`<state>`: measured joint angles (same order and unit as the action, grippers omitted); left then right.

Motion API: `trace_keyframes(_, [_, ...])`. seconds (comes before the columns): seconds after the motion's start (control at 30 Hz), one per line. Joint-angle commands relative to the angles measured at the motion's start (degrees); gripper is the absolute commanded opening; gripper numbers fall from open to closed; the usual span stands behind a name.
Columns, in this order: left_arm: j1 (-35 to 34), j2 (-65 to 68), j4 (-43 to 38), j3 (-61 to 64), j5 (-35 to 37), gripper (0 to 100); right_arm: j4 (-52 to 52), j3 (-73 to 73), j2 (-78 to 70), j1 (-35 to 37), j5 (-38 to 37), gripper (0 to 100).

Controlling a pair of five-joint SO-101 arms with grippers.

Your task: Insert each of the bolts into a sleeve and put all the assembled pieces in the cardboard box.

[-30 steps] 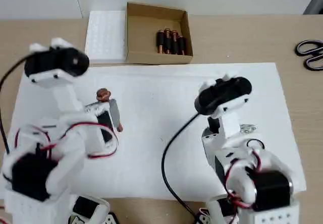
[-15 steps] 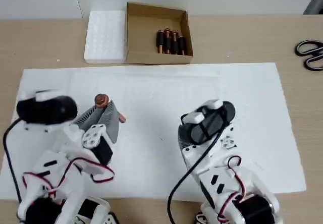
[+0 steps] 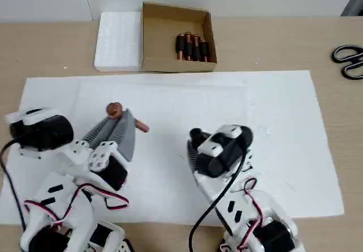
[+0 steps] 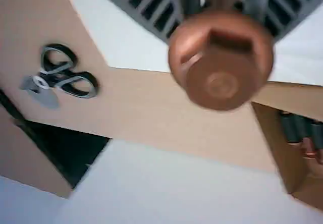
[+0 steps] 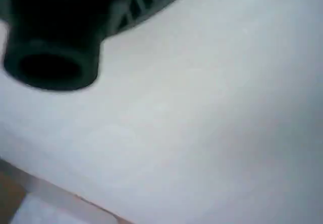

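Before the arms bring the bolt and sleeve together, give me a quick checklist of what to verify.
1. Hold on the copper bolt by the left gripper: ok.
2. Hold on the black sleeve by the right gripper: ok.
3. Sleeve bore unblocked: ok, the right wrist view shows an open hole.
4. Bolt tip at the sleeve mouth: not ok, bare white sheet lies between them.
5. Room in the cardboard box: ok, four assembled pieces lie at one side, with bare floor beside them.

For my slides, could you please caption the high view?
Left gripper holds a bolt, right gripper a black sleeve; assembled pieces lie in the cardboard box.
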<state>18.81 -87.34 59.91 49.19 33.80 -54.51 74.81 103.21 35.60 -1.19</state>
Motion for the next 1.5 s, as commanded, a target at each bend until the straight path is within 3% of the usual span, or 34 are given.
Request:
trace_keyframes(0.0, [3.78,-0.35,-2.73,0.13,1.76,1,3.03,1.05,0.48,4.09,0.26,0.4])
trace_keyframes(0.4, [11.52,0.0,-2.81,0.75,2.11,1,7.78,3.43,0.48,5.58,-0.09,0.4])
trace_keyframes(0.87, [11.96,0.09,-7.82,3.74,2.02,1,7.25,1.14,0.48,5.67,-0.09,0.4])
trace_keyframes(1.13, [11.96,0.09,-7.56,4.18,2.02,1,7.6,0.79,0.48,10.33,-0.09,0.4])
trace_keyframes(1.47, [11.69,-0.09,-7.56,5.76,-1.32,1,7.16,-0.62,0.48,9.27,-0.18,0.4])
